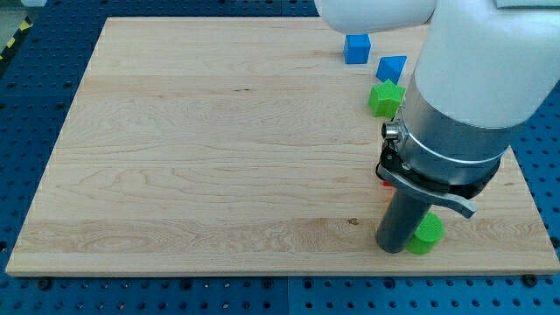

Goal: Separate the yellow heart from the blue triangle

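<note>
The blue triangle (391, 67) lies near the view's top right, just above a green star (385, 98). No yellow heart shows; the arm's wide body covers much of the right side of the board. My tip (391, 248) rests on the board near the view's bottom right, touching or nearly touching the left side of a green round block (428, 234). The tip is far below the blue triangle.
A blue cube (356, 48) sits left of the blue triangle near the board's top edge. A sliver of a red block (385, 183) shows beside the arm's collar. The wooden board (219, 149) lies on a blue perforated table.
</note>
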{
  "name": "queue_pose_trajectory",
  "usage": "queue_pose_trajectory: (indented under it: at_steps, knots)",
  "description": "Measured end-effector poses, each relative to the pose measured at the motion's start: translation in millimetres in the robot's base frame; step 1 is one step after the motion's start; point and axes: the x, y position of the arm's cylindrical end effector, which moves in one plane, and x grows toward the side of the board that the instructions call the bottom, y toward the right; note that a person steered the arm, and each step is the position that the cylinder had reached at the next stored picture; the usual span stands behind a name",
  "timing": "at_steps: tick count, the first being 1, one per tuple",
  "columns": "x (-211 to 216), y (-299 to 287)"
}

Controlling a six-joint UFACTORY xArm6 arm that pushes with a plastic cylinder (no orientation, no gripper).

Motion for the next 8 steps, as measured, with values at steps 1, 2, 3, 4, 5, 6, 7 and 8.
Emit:
queue_pose_trajectory:
  at_steps: [1, 2, 3, 4, 5, 6, 7, 8]
  knots:
    - [-7, -16]
    - [-45, -63]
    - [-98, -115]
    - [-158, -154]
    - [-235, -155]
    - [-322, -144]
    - [-397, -110]
    - [-405, -103]
